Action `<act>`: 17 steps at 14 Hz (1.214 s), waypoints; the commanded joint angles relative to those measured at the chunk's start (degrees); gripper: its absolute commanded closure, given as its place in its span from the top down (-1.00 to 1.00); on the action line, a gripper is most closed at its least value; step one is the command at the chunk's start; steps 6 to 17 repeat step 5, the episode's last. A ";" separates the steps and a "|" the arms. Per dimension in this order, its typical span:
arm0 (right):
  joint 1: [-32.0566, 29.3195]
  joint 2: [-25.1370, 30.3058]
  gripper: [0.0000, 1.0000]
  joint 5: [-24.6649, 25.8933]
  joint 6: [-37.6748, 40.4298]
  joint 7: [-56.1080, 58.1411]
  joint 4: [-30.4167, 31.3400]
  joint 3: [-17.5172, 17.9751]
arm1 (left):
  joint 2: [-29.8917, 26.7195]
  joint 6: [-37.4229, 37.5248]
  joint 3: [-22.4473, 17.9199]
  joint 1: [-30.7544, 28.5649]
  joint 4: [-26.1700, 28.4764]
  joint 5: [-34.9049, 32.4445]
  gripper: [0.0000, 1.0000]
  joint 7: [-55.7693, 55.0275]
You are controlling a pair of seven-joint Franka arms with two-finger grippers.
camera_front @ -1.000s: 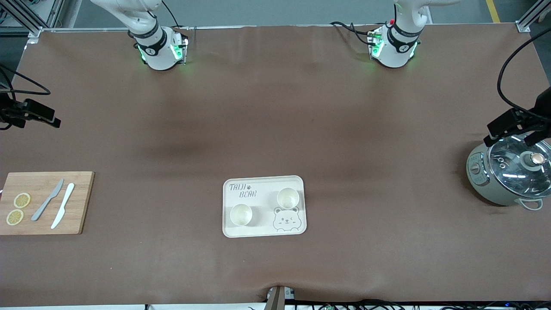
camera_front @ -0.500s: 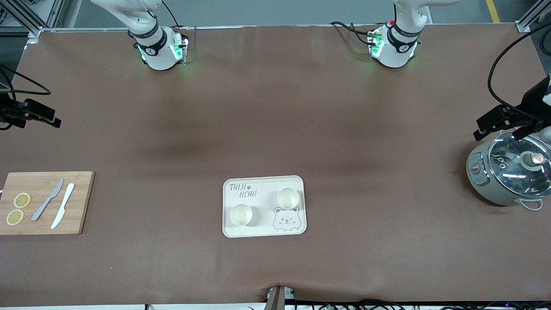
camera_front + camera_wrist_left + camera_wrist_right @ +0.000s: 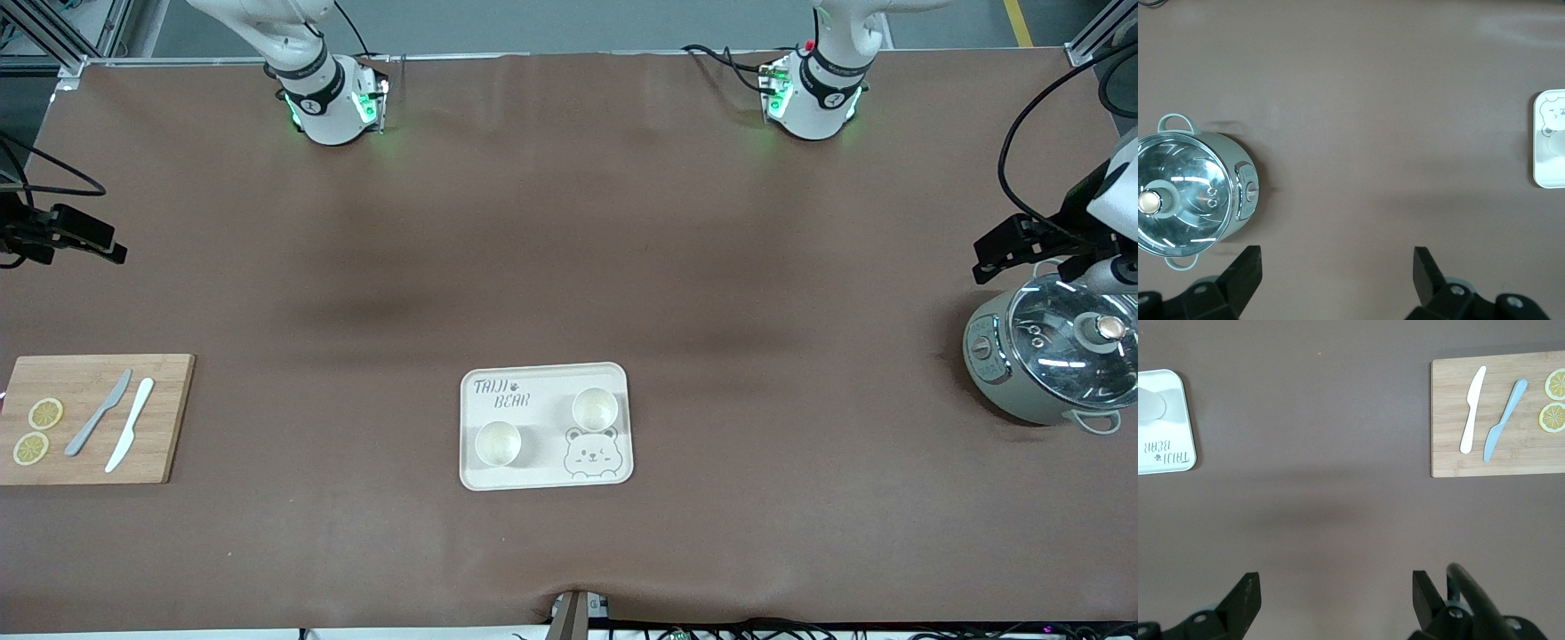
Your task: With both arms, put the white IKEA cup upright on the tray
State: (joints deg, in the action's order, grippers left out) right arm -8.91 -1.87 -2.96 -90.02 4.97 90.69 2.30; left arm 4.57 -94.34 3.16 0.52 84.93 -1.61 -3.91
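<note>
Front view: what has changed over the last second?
The left gripper, open and empty, has drifted away from over the pot, toward the robots' side of the table and a little toward the table's middle. The right gripper, open, waits at its end of the table. Both cups stay upright on the tray; cutting board unchanged.

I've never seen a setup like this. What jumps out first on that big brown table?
In the middle, nearer the front camera, a cream tray printed with a bear face carries two white cups, both upright. Toward the right arm's end lies a wooden cutting board with two knives and lemon slices. Toward the left arm's end stands a glass-lidded pot, with the left gripper hanging above beside it.
</note>
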 commanded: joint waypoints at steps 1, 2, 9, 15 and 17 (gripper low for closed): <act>0.38 0.46 1.00 0.23 -0.16 -0.05 -0.16 -0.01 | -1.58 0.83 0.53 -0.34 0.94 -1.38 1.00 -1.10; 0.38 0.47 1.00 0.24 -0.25 -0.05 -0.16 -0.01 | -1.50 0.83 0.53 -0.34 0.85 -1.38 1.00 -1.02; 0.38 0.55 1.00 0.24 -0.25 -0.05 -0.16 -0.01 | -1.15 0.83 0.53 -0.61 -0.20 -0.86 1.00 -0.66; 0.38 0.55 1.00 0.24 -0.25 -0.05 -0.16 -0.01 | -1.15 0.83 0.53 -0.61 -0.20 -0.86 1.00 -0.66; 0.38 0.55 1.00 0.24 -0.25 -0.05 -0.16 -0.01 | -1.15 0.83 0.53 -0.61 -0.20 -0.86 1.00 -0.66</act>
